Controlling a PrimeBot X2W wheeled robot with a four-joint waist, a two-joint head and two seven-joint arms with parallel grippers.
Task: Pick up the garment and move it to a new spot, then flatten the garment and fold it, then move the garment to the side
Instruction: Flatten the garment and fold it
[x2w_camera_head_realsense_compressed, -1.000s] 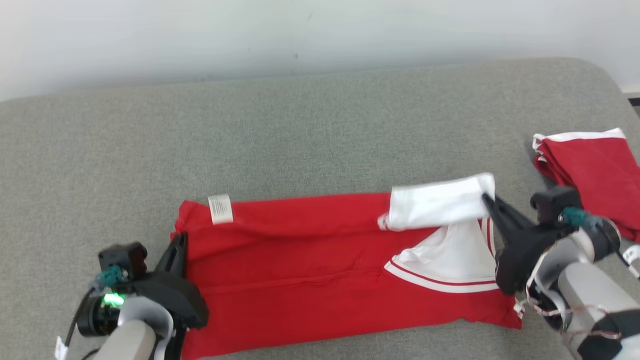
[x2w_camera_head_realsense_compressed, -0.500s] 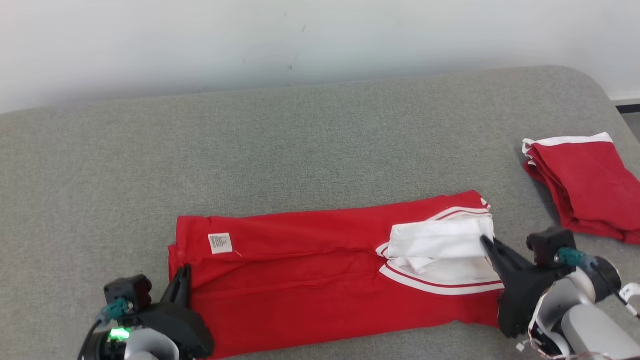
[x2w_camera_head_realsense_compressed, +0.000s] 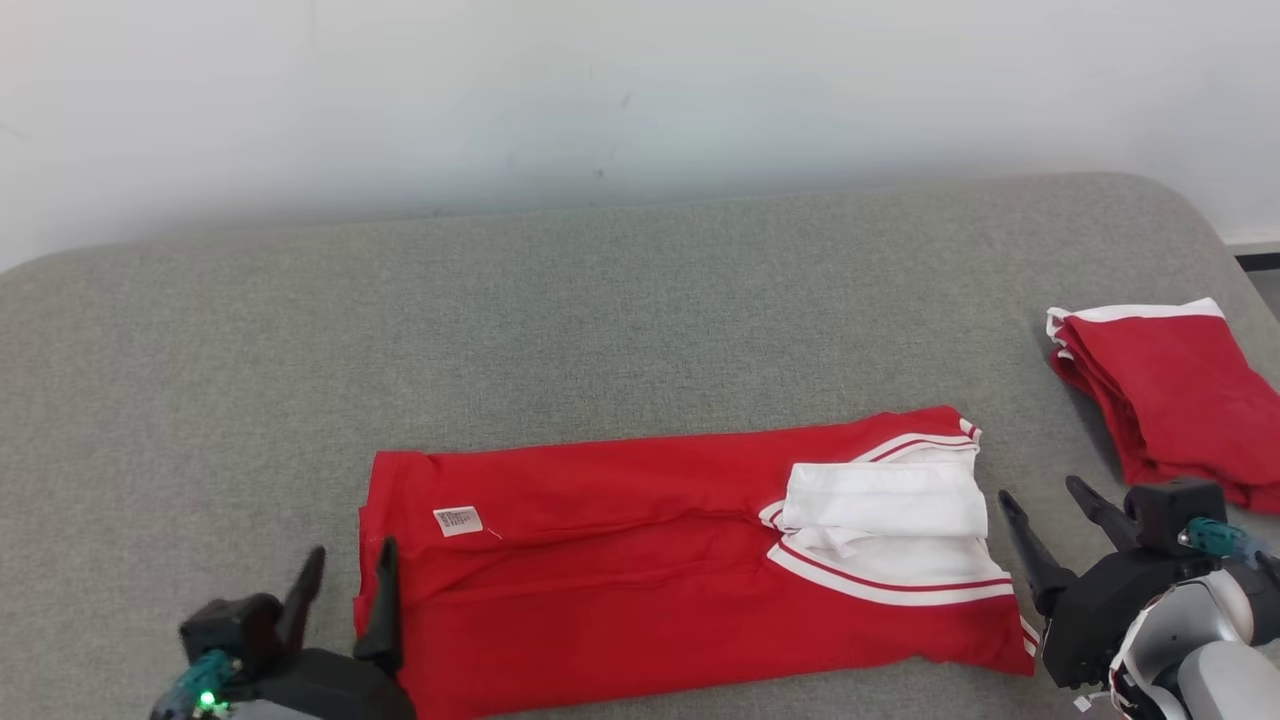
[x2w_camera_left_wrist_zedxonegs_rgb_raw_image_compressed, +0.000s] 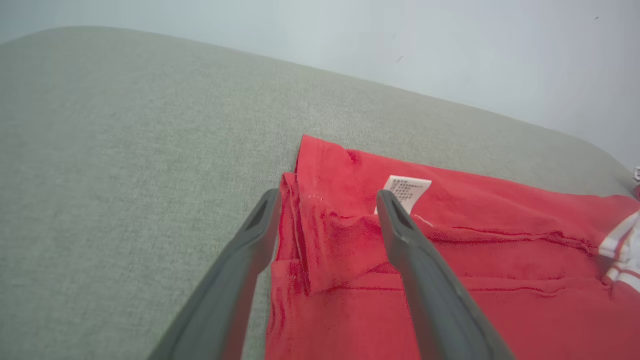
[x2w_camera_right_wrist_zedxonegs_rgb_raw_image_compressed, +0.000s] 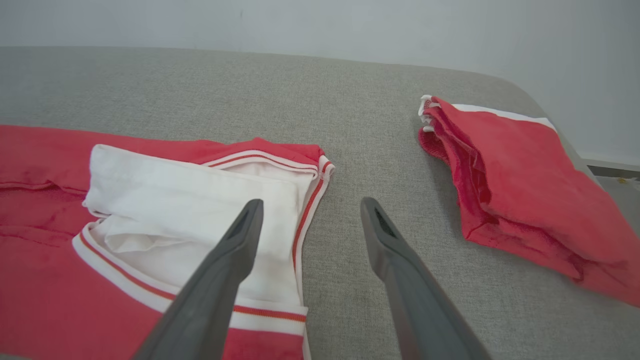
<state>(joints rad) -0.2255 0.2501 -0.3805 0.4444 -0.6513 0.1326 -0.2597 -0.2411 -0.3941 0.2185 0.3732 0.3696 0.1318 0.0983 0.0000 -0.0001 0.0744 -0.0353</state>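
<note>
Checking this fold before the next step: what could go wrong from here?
The white sleeve lies loose on the red garment; the next fold may shift it. The open left gripper straddles the garment's left hem and might snag it. The open right gripper sits near the other folded garment and could bump it.

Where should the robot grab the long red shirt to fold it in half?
Probably the left short end of the red shirt, beside the label, coming from the left: its layered edges stack there, and the open left gripper sits astride them.
</note>
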